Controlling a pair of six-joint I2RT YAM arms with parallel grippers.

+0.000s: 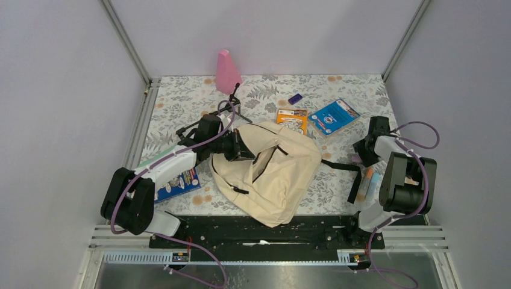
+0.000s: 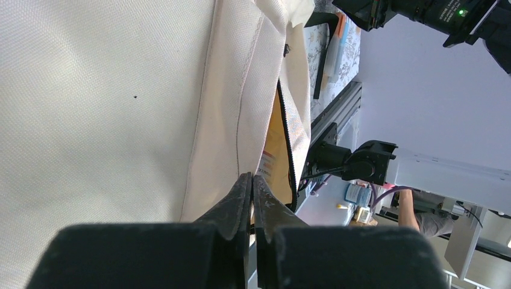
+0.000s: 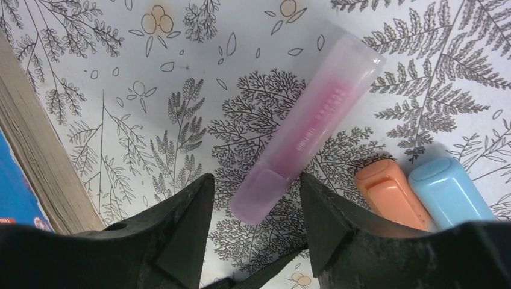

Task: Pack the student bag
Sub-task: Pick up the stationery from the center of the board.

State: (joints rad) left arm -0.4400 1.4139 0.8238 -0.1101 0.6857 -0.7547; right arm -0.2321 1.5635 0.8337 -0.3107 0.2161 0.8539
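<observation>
The student bag [image 1: 274,171], cream fabric with black straps, lies mid-table with its opening partly raised. My left gripper [image 1: 238,146] is shut on the bag's upper-left edge. In the left wrist view the closed tips [image 2: 252,177] pinch the cream seam [image 2: 223,120] beside the black zipper, and a yellow-orange item [image 2: 274,150] shows inside. My right gripper [image 1: 360,158] is open over the table on the right. Its tips [image 3: 256,180] stand either side of the near end of a translucent pink highlighter [image 3: 313,126], without touching it.
Orange [image 3: 388,192] and blue [image 3: 446,189] highlighters lie right of the pink one. A book's page edge [image 3: 30,156] is to its left. At the back are a pink wedge [image 1: 228,71], a purple eraser [image 1: 294,99], an orange book [image 1: 292,119] and a blue book [image 1: 334,115]. Another book [image 1: 179,183] lies under the left arm.
</observation>
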